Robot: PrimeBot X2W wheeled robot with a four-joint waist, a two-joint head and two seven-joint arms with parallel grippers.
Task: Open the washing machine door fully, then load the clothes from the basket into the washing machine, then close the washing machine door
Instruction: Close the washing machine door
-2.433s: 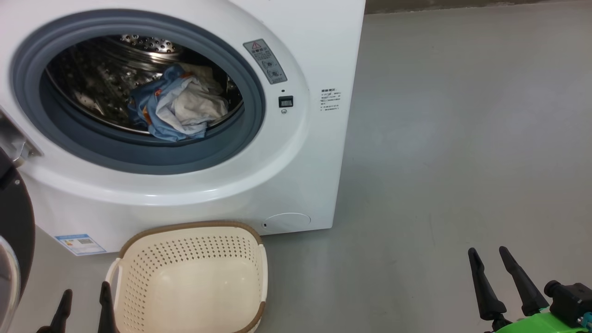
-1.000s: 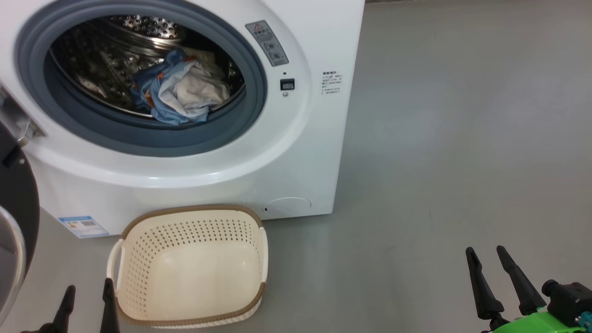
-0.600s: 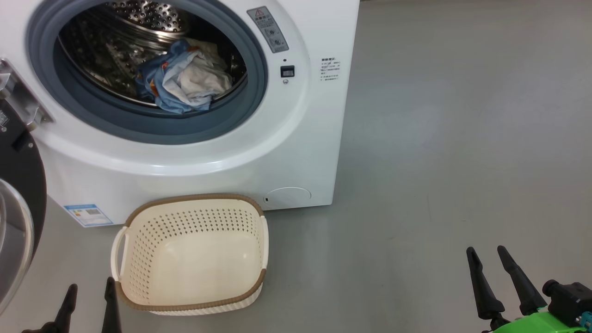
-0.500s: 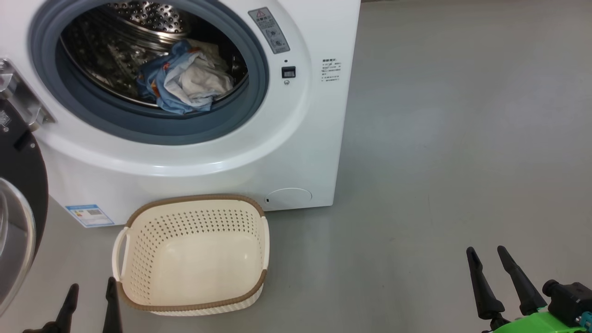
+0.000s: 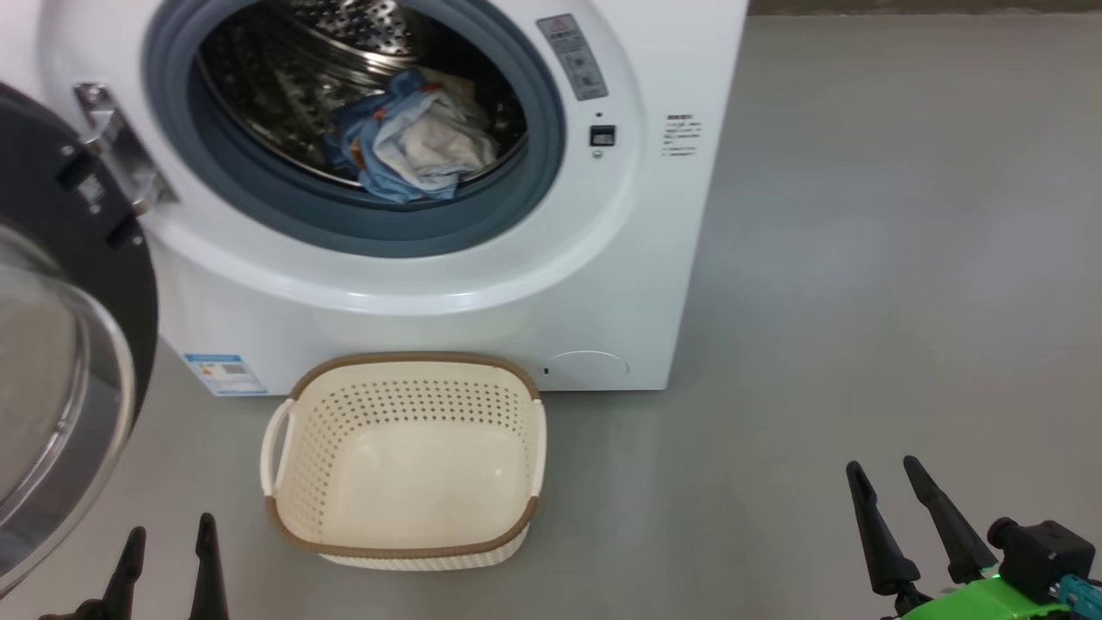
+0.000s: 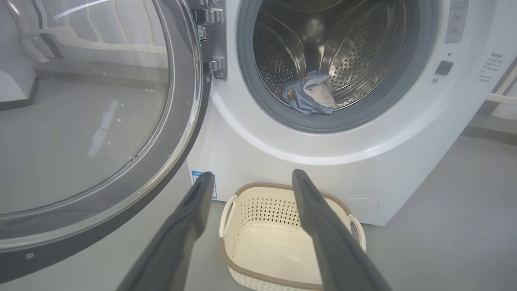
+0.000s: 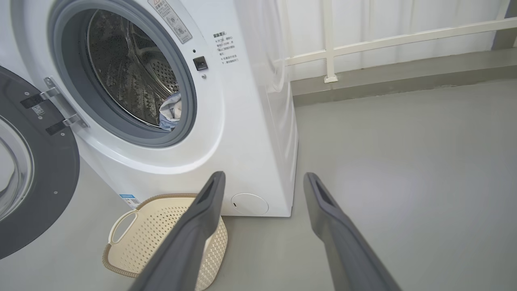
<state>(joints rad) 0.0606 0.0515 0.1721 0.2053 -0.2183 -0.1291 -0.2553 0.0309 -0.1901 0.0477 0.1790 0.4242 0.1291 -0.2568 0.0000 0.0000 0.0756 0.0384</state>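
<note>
Two units, left end effector [image 5: 171, 527] and right end effector [image 5: 882, 465], hold fingers apart. The clothes [image 5: 409, 142] lie inside the washing machine [image 5: 482, 284]; its door [image 5: 52, 172] stands open, the basket [image 5: 405, 356] in front.

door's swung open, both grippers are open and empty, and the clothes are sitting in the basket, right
Not quite. The clothes lie inside the washing machine, and the basket is empty, as the head view shows. The rest holds: the washing machine door is swung open, and the left gripper and right gripper are open and empty.
</note>
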